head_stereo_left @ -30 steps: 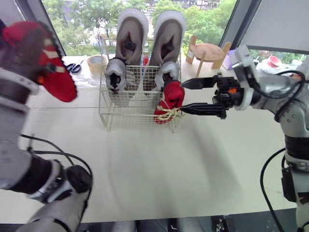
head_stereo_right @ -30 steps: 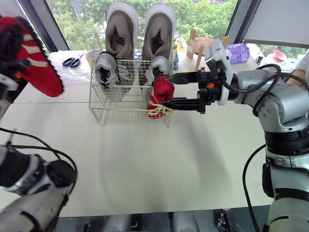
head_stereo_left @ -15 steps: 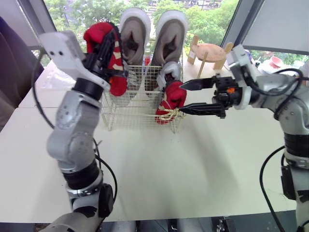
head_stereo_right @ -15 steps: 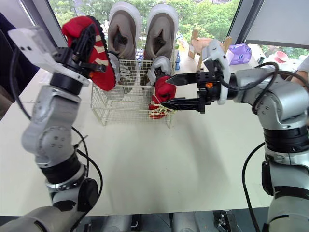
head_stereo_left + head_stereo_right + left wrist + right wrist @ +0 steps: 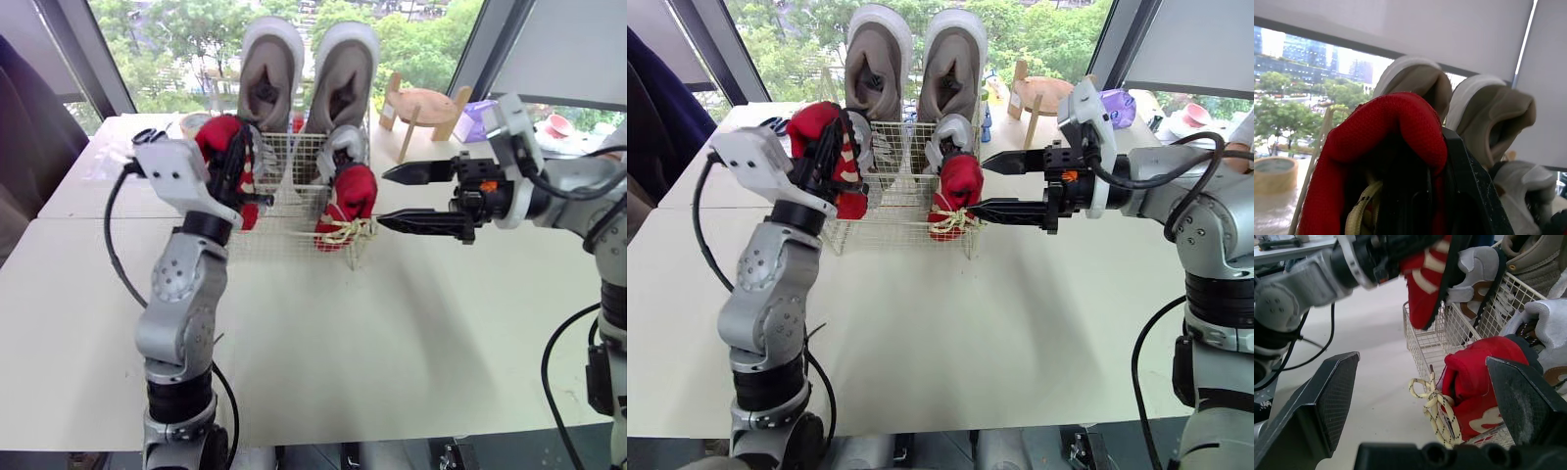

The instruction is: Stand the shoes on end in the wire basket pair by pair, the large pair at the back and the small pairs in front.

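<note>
Your left end effector (image 5: 238,168) is gripping a red shoe (image 5: 217,135), near upright, over the basket's (image 5: 289,223) front-left corner, its slot just below; your right end effector (image 5: 383,199) is hovering open beside the mate (image 5: 353,194).

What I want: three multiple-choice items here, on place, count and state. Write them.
1. Where in the wire basket do the large tan shoes stand? A) front B) back C) outside it
2. How many red shoes are there? A) one B) two C) four
3. The right pincer is: A) open B) shut on a shoe C) shut on laces
Answers: 1 B, they rise behind the grey shoes. 2 B, one stands in the basket, one sits in the left pincer. 3 A, its fingers are spread wide.
</note>
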`<state>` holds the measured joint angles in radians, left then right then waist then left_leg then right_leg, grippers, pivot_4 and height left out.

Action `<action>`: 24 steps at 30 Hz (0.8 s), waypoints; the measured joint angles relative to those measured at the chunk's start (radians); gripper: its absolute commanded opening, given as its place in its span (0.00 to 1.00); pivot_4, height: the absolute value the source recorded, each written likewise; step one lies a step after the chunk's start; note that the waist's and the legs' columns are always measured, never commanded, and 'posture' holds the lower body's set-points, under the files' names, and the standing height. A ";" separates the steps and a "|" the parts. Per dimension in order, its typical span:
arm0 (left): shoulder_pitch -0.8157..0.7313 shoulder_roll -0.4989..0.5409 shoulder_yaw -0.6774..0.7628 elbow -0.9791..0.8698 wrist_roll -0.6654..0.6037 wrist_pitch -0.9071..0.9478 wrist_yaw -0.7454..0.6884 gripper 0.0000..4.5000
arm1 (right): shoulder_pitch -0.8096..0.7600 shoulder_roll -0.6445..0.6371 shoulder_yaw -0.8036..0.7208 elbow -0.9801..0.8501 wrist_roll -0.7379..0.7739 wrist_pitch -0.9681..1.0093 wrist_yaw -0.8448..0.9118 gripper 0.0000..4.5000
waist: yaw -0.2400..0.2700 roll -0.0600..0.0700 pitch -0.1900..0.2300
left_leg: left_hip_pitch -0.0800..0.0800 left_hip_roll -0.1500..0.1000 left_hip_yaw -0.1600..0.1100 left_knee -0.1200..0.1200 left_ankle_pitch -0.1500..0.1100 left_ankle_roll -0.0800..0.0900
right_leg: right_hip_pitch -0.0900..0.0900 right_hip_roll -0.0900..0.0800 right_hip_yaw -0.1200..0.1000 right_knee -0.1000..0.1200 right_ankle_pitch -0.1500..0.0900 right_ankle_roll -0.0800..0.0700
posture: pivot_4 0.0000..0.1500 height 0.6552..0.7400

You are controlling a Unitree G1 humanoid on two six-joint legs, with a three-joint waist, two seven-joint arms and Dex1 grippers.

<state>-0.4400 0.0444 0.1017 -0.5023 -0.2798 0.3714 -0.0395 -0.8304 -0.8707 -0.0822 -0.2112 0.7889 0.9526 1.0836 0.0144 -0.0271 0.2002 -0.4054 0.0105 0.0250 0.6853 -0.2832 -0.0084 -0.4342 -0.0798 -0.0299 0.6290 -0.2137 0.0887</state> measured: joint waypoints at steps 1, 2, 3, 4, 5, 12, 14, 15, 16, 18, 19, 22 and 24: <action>0.010 0.000 -0.009 0.027 0.019 -0.039 -0.001 0.01 | 0.000 0.000 0.000 0.000 0.000 0.000 0.000 1.00 | 0.000 0.000 0.000 | 0.000 0.000 0.000 0.000 0.000 0.000 | 0.000 0.000 0.000 0.000 0.000 0.000 | 1.00 1.00; 0.020 0.001 -0.017 0.053 0.042 -0.081 -0.004 0.01 | -0.001 0.000 0.001 0.000 0.000 0.000 0.000 1.00 | 0.000 0.000 0.000 | 0.000 0.000 0.000 0.000 0.000 0.000 | 0.000 0.000 0.000 0.000 0.000 0.000 | 1.00 1.00; 0.034 0.003 -0.029 0.070 0.056 -0.119 -0.010 0.01 | -0.001 0.000 0.001 0.000 0.000 0.000 0.001 1.00 | 0.000 0.000 0.000 | 0.000 0.000 0.000 0.000 0.000 0.000 | 0.000 0.000 0.000 0.000 0.000 0.000 | 1.00 1.00; 0.044 0.004 -0.033 0.072 0.058 -0.128 -0.016 0.01 | -0.001 -0.002 0.002 0.000 0.000 0.001 0.003 1.00 | -0.001 0.000 0.000 | 0.000 0.000 0.000 0.000 0.000 0.000 | 0.000 0.000 0.000 0.000 0.000 0.000 | 1.00 1.00; 0.053 0.004 -0.036 0.073 0.055 -0.133 -0.021 0.01 | -0.001 -0.005 0.003 0.000 0.000 0.002 0.007 1.00 | -0.001 0.000 0.000 | 0.000 0.000 0.000 0.000 0.000 0.000 | 0.000 0.000 0.000 0.000 0.000 0.000 | 1.00 1.00; 0.158 -0.002 -0.029 0.004 -0.022 -0.062 -0.036 0.17 | -0.001 -0.025 0.004 0.000 0.000 0.002 0.021 1.00 | -0.004 0.003 -0.001 | 0.002 0.002 -0.001 0.000 -0.001 0.002 | 0.000 0.000 0.001 0.000 0.000 0.000 | 1.00 1.00; 0.192 0.010 -0.030 -0.015 -0.043 0.010 -0.028 0.30 | 0.002 -0.024 0.004 -0.002 0.000 0.003 0.014 1.00 | -0.003 0.004 -0.003 | 0.002 0.001 -0.001 0.000 -0.001 0.002 | 0.000 0.000 0.001 0.000 0.000 0.000 | 1.00 1.00; 0.212 0.026 -0.029 -0.020 -0.060 0.051 -0.031 0.43 | 0.009 -0.024 0.003 -0.003 0.000 0.003 0.009 1.00 | -0.002 0.004 -0.003 | 0.001 0.001 -0.001 0.000 -0.001 0.002 | 0.000 0.000 0.000 0.000 0.000 0.000 | 1.00 1.00; 0.213 0.039 -0.028 -0.032 -0.071 0.073 -0.036 0.53 | 0.013 -0.023 0.003 -0.003 0.000 0.003 0.004 1.00 | -0.002 0.004 -0.003 | 0.002 0.001 -0.001 0.000 -0.001 0.002 | 0.000 0.001 0.000 0.000 0.000 0.000 | 1.00 1.00; 0.207 0.061 -0.017 -0.053 -0.089 0.106 -0.040 0.74 | 0.021 -0.017 0.004 -0.003 0.000 0.003 -0.001 1.00 | 0.000 0.006 -0.004 | 0.003 0.001 -0.001 0.000 -0.001 0.002 | 0.002 0.001 0.000 0.000 -0.001 -0.001 | 1.00 1.00; 0.207 0.076 -0.009 -0.053 -0.076 0.109 -0.032 0.84 | 0.028 -0.017 0.004 -0.003 0.000 0.003 -0.005 1.00 | -0.001 0.006 -0.004 | 0.004 0.001 -0.001 0.000 -0.001 0.002 | 0.003 0.001 0.000 0.000 -0.002 -0.003 | 1.00 1.00; 0.207 0.201 0.000 -0.067 -0.054 0.149 -0.058 0.94 | 0.042 -0.018 0.002 -0.004 0.000 0.002 -0.008 1.00 | -0.004 0.006 -0.004 | 0.005 0.001 -0.001 0.000 -0.001 0.002 | 0.003 0.002 0.000 0.000 -0.002 -0.003 | 1.00 1.00; 0.216 0.288 0.073 -0.104 -0.155 0.235 -0.119 0.94 | 0.057 -0.020 -0.001 -0.003 -0.001 0.001 -0.009 1.00 | -0.010 0.007 -0.004 | 0.005 0.004 -0.001 -0.001 -0.001 0.002 | 0.003 0.003 0.001 0.000 -0.002 -0.003 | 1.00 1.00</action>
<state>-0.2244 0.3319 0.1748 -0.6062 -0.4351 0.6066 -0.1585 -0.7731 -0.8910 -0.0834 -0.2139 0.7884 0.9537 1.0750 0.0040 -0.0205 0.1966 -0.3999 0.0143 0.0245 0.6839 -0.2842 -0.0066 -0.4315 -0.0772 -0.0288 0.6293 -0.2158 0.0854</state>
